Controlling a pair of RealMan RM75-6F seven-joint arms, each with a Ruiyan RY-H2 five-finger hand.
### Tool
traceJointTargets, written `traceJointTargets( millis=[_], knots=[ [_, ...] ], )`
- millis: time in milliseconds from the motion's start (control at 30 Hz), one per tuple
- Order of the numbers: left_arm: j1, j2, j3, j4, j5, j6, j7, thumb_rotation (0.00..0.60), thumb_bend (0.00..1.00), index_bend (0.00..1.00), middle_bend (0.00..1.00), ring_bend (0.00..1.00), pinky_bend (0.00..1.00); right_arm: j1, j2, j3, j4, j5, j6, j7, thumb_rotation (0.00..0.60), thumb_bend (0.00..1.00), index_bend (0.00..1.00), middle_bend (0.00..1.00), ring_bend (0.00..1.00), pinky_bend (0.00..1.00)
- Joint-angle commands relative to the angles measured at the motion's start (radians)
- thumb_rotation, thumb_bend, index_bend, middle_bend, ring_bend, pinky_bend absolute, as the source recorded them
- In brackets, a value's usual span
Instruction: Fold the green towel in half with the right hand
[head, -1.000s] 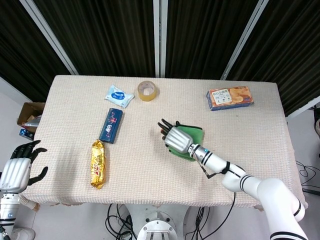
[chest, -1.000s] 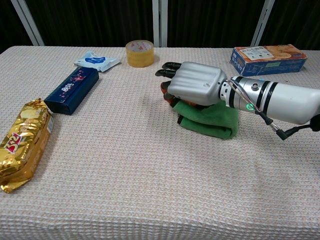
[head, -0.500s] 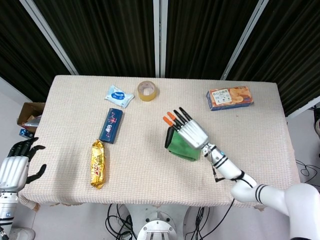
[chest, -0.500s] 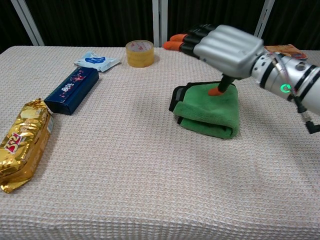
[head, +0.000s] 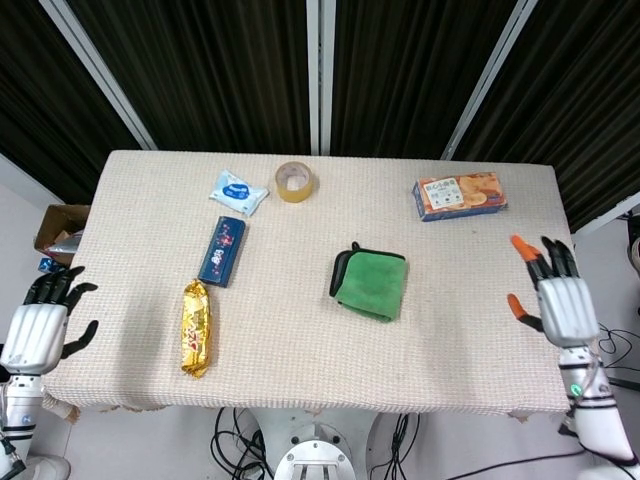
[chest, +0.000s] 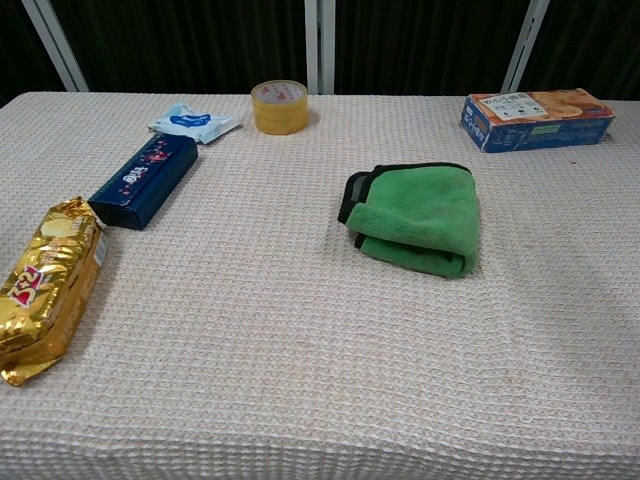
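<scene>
Mid-table, green towel (head: 371, 284) folded, dark-edged

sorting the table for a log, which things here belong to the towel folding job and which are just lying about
Job:
green towel, folded
right hand, open, off the table's right edge

Lying about:
tape roll
tissue pack
blue box
gold snack bag
biscuit box
left hand, idle
</scene>
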Motion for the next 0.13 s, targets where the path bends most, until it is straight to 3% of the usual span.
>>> traceJointTargets(
  millis=[33, 133],
  knots=[
    [-0.004, 0.006, 0.007, -0.017, 0.012, -0.005, 0.011, 0.600, 0.30, 0.29, 0.14, 0.14, 0.13, -0.124, 0.055, -0.075, 0.002, -0.035, 0.094, 0.141, 0.600, 0.25, 0.11, 0.16, 0.00, 0.01],
    [-0.006, 0.015, 0.015, -0.036, 0.019, -0.012, 0.014, 0.600, 0.30, 0.29, 0.14, 0.14, 0.13, -0.159, 0.054, -0.092, 0.025, -0.051, 0.104, 0.187, 0.600, 0.26, 0.11, 0.16, 0.00, 0.00]
  ],
)
